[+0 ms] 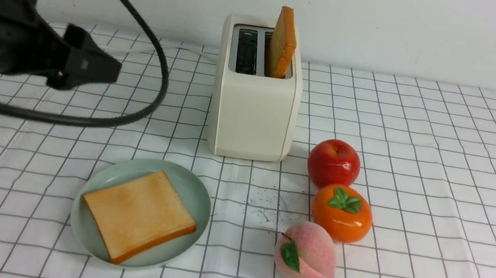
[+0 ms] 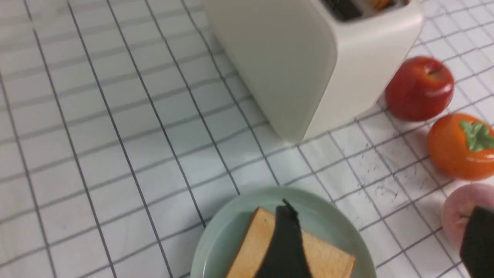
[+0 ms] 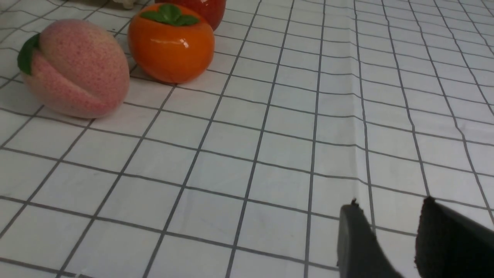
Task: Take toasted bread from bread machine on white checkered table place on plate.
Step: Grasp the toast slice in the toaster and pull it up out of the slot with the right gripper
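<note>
One slice of toasted bread (image 1: 139,214) lies flat on the pale green plate (image 1: 196,191), in front of the bread machine (image 1: 252,110) on the white checkered table (image 1: 440,185). A second slice (image 1: 283,42) stands upright in the machine's right slot, and the left slot is empty. My left gripper (image 1: 109,72) hangs open above the table, left of the machine and up from the plate. The left wrist view shows its fingers spread wide over the plate (image 2: 231,227) and slice (image 2: 254,243), holding nothing. My right gripper (image 3: 390,204) stands open low over bare cloth, outside the front view.
A red apple (image 1: 333,163), an orange persimmon (image 1: 342,214) and a pink peach (image 1: 305,254) sit in a row right of the plate, by the machine's front right corner. The left arm's black cable (image 1: 158,53) loops over the table on the left. A wall stands behind.
</note>
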Robot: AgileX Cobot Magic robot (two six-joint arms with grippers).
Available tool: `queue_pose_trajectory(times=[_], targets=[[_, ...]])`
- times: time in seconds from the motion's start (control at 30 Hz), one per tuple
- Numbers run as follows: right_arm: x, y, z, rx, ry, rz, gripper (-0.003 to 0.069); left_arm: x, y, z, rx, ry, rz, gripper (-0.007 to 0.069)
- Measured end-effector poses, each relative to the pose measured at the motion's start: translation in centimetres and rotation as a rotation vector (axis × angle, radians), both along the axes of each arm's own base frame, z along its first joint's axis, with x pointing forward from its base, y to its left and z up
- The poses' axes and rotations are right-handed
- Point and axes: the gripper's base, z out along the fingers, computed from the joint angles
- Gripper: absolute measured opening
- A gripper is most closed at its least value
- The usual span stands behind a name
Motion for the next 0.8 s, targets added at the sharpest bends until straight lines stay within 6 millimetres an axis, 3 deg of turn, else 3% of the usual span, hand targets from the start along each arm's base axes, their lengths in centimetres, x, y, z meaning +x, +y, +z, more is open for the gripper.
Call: queue_pose_trajectory(times=[0.03, 0.13, 0.17, 0.2, 0.23, 0.47, 0.8], targets=[[0.0, 0.0, 0.0, 0.000, 0.000, 0.000, 0.0240, -0.2, 0.0, 0.2, -0.005, -0.005, 0.003, 0.0470], [0.0, 0.0, 0.0, 0.000, 0.000, 0.000, 0.0240, -3.7, -0.1, 3.0, -0.111, -0.042, 0.049, 0.0174], [0.0, 0.0, 0.0, 0.000, 0.000, 0.000, 0.0240, -3.9, -0.1, 3.1, -0.115, -0.042, 0.050, 0.0154], [0.0, 0.0, 0.0, 0.000, 0.000, 0.000, 0.0240, -5.5, -0.2, 3.6, -0.140, -0.042, 0.060, 0.0017], [0.0, 0.0, 0.0, 0.000, 0.000, 0.000, 0.0240, -6.0, -0.2, 3.6, -0.144, -0.042, 0.064, -0.0010], [0.0, 0.0, 0.0, 0.000, 0.000, 0.000, 0.0240, -8.9, 0.1, 3.6, -0.159, -0.123, 0.109, -0.0013], [0.0, 0.0, 0.0, 0.000, 0.000, 0.000, 0.0240, -10.5, -2.8, 2.5, -0.082, -0.157, -0.048, -0.0013]])
